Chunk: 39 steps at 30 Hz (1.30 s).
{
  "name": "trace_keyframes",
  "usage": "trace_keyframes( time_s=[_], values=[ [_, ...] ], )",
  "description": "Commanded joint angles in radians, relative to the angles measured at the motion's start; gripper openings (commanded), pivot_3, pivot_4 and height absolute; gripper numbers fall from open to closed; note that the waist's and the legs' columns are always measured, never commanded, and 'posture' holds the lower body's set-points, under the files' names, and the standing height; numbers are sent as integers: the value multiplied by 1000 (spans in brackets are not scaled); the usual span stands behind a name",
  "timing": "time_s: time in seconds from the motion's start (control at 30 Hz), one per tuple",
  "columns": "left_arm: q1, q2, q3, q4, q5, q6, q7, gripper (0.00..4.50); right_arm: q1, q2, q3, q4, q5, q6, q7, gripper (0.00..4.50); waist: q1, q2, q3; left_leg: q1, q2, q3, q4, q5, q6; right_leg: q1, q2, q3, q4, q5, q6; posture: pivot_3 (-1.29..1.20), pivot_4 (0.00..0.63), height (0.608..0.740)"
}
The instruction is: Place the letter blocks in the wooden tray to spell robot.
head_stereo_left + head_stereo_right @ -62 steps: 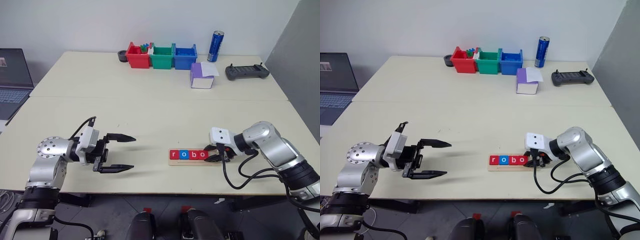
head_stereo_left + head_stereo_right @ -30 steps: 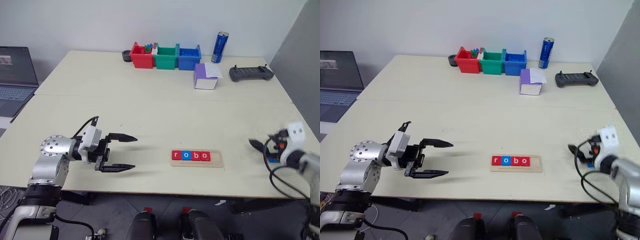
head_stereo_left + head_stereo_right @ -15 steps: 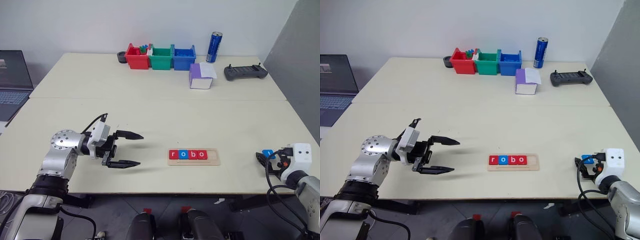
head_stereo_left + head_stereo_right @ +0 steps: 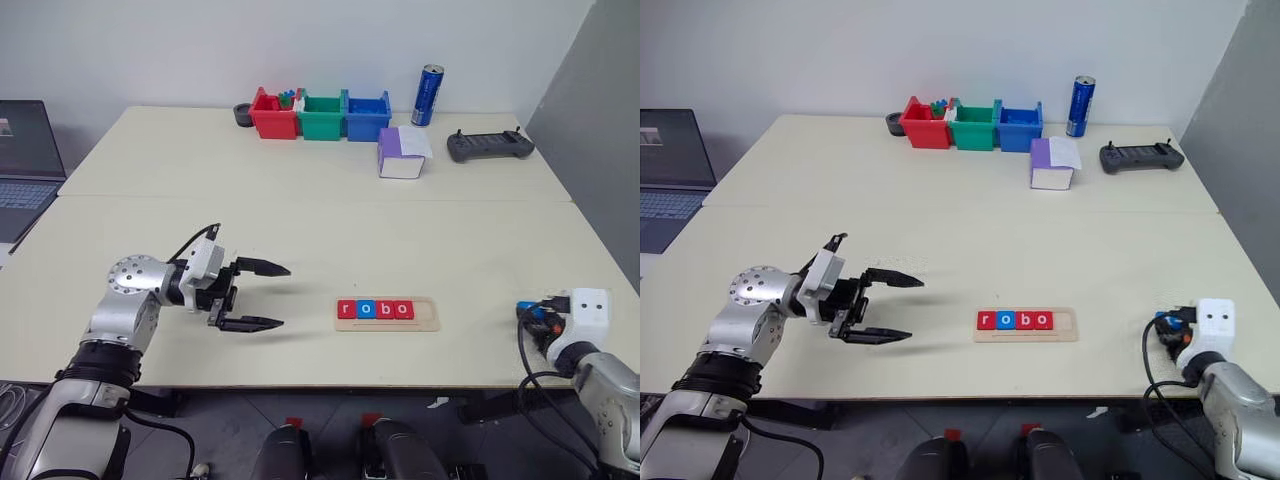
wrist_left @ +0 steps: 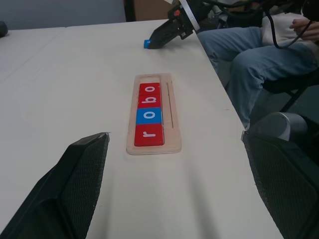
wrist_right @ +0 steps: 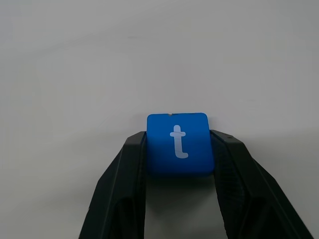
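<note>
The wooden tray (image 4: 426,313) lies near the table's front edge, holding red r (image 4: 346,309), blue o (image 4: 365,309), red b (image 4: 384,309) and red o (image 4: 403,309); its rightmost slot is bare. At the table's front right edge my right gripper (image 4: 527,311) is shut on a blue t block (image 6: 178,144), which sits flat between both fingers just over the tabletop. My left gripper (image 4: 283,297) hangs open and empty, left of the tray and pointing toward it. From the left wrist, the tray (image 5: 172,114) lies ahead, with the blue block (image 5: 147,44) beyond it.
Red (image 4: 273,115), green (image 4: 322,116) and blue (image 4: 366,116) bins stand at the back, with a blue can (image 4: 429,95), a purple-white box (image 4: 401,153) and a black controller (image 4: 490,146). A laptop (image 4: 25,160) sits far left. A seated person's legs (image 5: 239,55) show beyond the table's front edge.
My right gripper left the tray, went to the table's right edge, and has now closed on the blue t block. The left gripper crept slightly toward the tray.
</note>
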Motion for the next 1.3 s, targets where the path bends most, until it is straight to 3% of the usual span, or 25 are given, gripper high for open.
trace_keyframes(
  time_s=[0.03, 0.33, 0.6, 0.63, 0.77, 0.87, 1.0, 1.1, 1.3],
  values=[
    [-19, 16, -6, -5, -28, -20, -6, 4500, -29, 28, 89, -126, 21, 80, -46, 1450, -2, 0, 0, 0, 0, 0, 0, 0, 0, 0, 0, 0, 0, 0, 0, 0, 150, 740],
    [-15, 24, -5, -8, -31, -25, -6, 4500, -111, 46, 208, -111, -25, 139, -135, 1450, 7, 0, 0, -2, -1, 0, 0, 0, 0, -1, 0, 0, -2, 0, 0, 0, 150, 740],
    [-13, 21, 4, -7, -26, -25, -6, 4500, -170, -38, 145, -148, 56, 201, -47, 4217, 9, 0, 0, -2, -1, 0, 1, 0, 0, -1, -1, 0, -1, 0, 0, 0, 150, 740],
    [-14, 20, 5, -6, -25, -25, -6, 4500, -187, -83, 125, -142, 74, 196, -6, 4448, 9, 0, 0, -2, -1, 0, 0, 0, 0, -1, -1, 0, -1, 0, 0, 0, 150, 740],
    [-24, 12, 9, -5, -20, -21, -6, 4500, -265, -288, 89, -2, 99, 3, 230, 4448, 9, 0, 1, -2, -1, 0, 0, 0, 0, -1, -1, 0, -2, 0, 0, 0, 150, 740],
    [-33, 9, 12, 0, -16, -20, -6, 4500, -331, -477, 183, 227, 83, -253, 586, 4448, 9, 0, 1, -2, -2, 0, 1, 0, 1, -1, -1, 0, -2, 0, 0, 0, 150, 740],
    [-36, 16, 17, -4, -18, -17, -6, 4500, -400, -644, 373, 489, -7, -495, 938, 4448, 9, -1, 2, -2, -1, -1, 0, -1, 1, 0, 0, -2, -3, 0, -1, 0, 150, 740],
    [-28, 22, 29, -11, -16, -17, -6, 4500, -525, -663, 488, 699, -99, -691, 1089, 4448, 6, -1, 2, -2, -1, 0, 0, -1, 1, -1, 0, -1, -2, -1, -1, 0, 150, 740],
    [36, 34, 75, -69, -20, 0, -6, 4500, -743, -571, 584, 1011, -210, -971, 1162, 4448, -6, 0, 3, 0, 0, 2, 1, 0, 0, -1, 0, 1, -1, 0, -1, 0, 150, 740]
  ],
)
